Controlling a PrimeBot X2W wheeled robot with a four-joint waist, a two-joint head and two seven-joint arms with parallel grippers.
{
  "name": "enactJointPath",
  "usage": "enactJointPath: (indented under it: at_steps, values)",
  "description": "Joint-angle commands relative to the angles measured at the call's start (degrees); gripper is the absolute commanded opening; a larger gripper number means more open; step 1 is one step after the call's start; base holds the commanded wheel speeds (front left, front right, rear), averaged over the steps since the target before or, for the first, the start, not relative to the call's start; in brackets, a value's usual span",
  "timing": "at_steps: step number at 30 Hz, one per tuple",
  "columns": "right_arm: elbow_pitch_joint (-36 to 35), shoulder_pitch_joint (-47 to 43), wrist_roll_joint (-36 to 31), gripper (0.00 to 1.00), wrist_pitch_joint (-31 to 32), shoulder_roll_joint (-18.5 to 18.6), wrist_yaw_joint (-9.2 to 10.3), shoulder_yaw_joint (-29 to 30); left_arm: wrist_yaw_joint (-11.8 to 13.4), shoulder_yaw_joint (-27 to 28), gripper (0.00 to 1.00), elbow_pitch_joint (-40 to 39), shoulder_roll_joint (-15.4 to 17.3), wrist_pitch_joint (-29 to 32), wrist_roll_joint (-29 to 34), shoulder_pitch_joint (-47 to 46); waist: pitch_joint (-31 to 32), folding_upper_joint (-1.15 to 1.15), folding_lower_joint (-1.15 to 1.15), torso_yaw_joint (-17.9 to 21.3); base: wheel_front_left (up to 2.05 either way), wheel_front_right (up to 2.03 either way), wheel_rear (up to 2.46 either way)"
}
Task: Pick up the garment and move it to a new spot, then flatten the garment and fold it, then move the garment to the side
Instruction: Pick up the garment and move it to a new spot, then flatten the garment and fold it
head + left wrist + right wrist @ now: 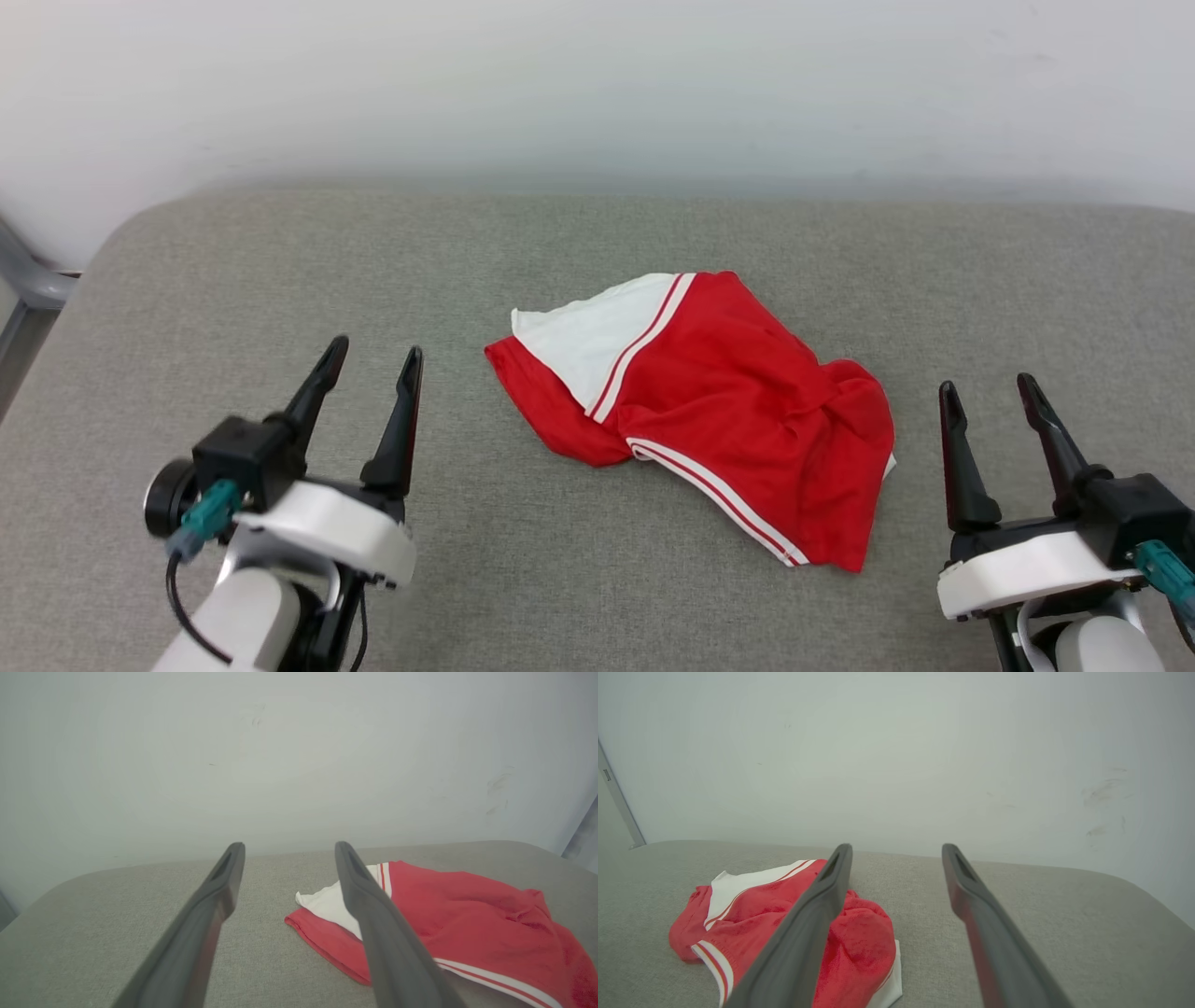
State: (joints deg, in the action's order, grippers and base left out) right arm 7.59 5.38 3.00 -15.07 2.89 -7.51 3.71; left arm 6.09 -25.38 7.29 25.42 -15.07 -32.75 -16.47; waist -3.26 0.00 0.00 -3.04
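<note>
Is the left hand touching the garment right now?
Apart. The head view shows a strip of bare grey surface between the open left hand and the garment.

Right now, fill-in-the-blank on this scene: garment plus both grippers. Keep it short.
1. The garment has a body coloured ____.
2. Its sleeve, lying on top, is ____.
3. The left gripper and the right gripper both stand with jaws ____.
4. In the head view, the garment lies ____ the two grippers.

Missing words: red; white; open; between.
</note>
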Motion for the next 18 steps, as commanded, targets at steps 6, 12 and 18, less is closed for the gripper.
enactJointPath:
  at_steps: [6,12,18]
  values:
    - [-1.0,-1.3,-0.7,1.0,-0.1,0.0,0.04,-1.3,-0.5,5.6,1.0,-4.4,-3.7,-0.1,4.7,8.1,1.2,0.0,0.0,-0.8,0.0,0.0,0.0]
    - [-1.6,-2.1,-0.5,1.0,-0.1,0.0,0.04,-1.2,-2.3,10.3,1.0,-6.8,-9.1,-0.1,8.2,14.0,1.7,0.0,0.0,-0.9,0.0,0.0,0.0]
    - [-1.8,-1.9,-0.8,1.0,-0.1,0.0,0.04,-1.7,-5.1,12.7,1.0,-6.0,-11.8,-0.1,11.2,15.5,1.6,0.0,0.0,-0.4,0.0,0.0,0.0]
